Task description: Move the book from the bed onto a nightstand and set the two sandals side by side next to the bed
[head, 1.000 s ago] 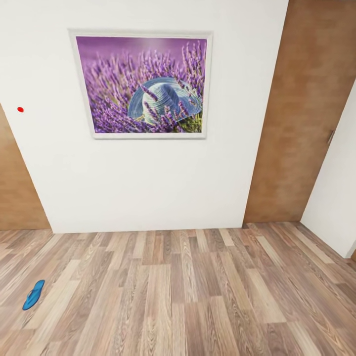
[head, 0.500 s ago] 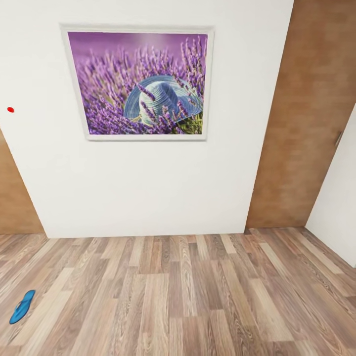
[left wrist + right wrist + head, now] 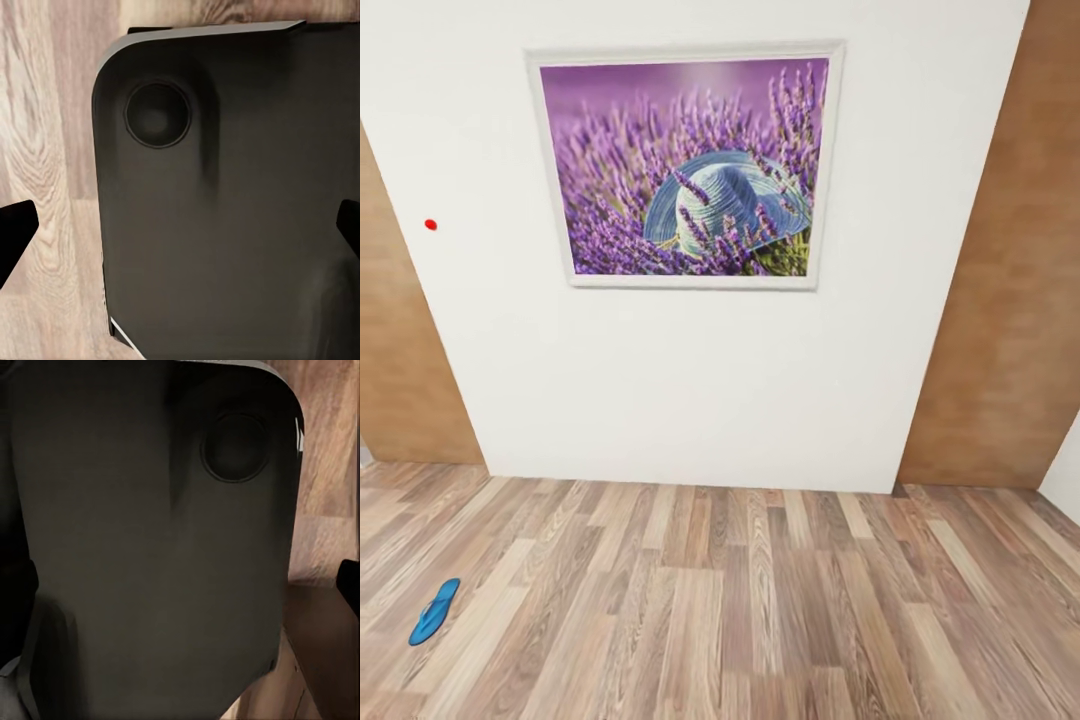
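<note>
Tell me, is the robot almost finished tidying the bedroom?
Not nearly. Nothing looks done yet: one blue sandal lies alone on the wood floor, near a white wall with a lavender picture. Both grippers, left and right, hold nothing; their fingers sit wide apart over the robot's dark base. Left to do: both sandals placed by the bed, and the book moved.

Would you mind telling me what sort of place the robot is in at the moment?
Probably a room or hallway of a home. A framed lavender picture hangs on a white wall, the floor is wood plank, and a single blue sandal lies on it at the left.
</note>
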`<state>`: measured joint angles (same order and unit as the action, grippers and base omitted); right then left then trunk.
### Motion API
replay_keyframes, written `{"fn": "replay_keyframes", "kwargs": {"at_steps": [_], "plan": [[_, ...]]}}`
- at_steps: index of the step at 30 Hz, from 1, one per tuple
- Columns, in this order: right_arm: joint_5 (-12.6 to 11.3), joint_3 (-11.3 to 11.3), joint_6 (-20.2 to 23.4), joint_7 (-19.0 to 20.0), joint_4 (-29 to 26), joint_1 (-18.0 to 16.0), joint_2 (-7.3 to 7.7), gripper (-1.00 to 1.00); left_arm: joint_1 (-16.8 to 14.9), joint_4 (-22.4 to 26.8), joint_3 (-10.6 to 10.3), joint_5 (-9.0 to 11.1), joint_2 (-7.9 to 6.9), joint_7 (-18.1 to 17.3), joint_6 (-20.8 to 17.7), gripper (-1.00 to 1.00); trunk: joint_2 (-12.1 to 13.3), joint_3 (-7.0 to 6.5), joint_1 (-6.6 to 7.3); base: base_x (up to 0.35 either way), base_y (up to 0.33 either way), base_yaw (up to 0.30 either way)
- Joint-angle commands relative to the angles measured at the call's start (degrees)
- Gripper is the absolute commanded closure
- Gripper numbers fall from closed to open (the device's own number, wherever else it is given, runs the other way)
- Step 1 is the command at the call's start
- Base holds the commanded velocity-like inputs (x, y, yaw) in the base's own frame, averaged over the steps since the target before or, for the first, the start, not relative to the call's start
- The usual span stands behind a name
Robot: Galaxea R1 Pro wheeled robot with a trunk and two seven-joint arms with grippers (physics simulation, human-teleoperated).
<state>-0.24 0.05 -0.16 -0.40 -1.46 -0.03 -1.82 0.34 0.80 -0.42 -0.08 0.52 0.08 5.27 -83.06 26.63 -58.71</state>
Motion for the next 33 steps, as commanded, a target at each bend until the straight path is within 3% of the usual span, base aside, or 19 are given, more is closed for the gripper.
{"fn": "replay_keyframes", "kwargs": {"at_steps": [1,12,33], "plan": [[-0.03,0.01,-0.02,-0.04,-0.03,-0.01,-0.01,-1.00,0.02,0.08,-0.05,-0.01,0.00,0.01,0.09,-1.00,-0.02,0.04,-0.02,0.193,-0.065,0.267],[-0.03,0.09,-0.02,-0.04,-0.03,0.00,-0.02,-1.00,0.01,0.08,-0.02,-0.01,0.00,0.01,0.09,-1.00,-0.02,0.00,-0.02,0.144,-0.079,0.279],[-0.03,0.10,-0.02,-0.04,-0.03,-0.04,-0.10,-1.00,0.01,0.08,-0.02,-0.01,0.00,0.02,0.09,-1.00,-0.02,0.00,-0.02,0.020,-0.013,0.292]]}}
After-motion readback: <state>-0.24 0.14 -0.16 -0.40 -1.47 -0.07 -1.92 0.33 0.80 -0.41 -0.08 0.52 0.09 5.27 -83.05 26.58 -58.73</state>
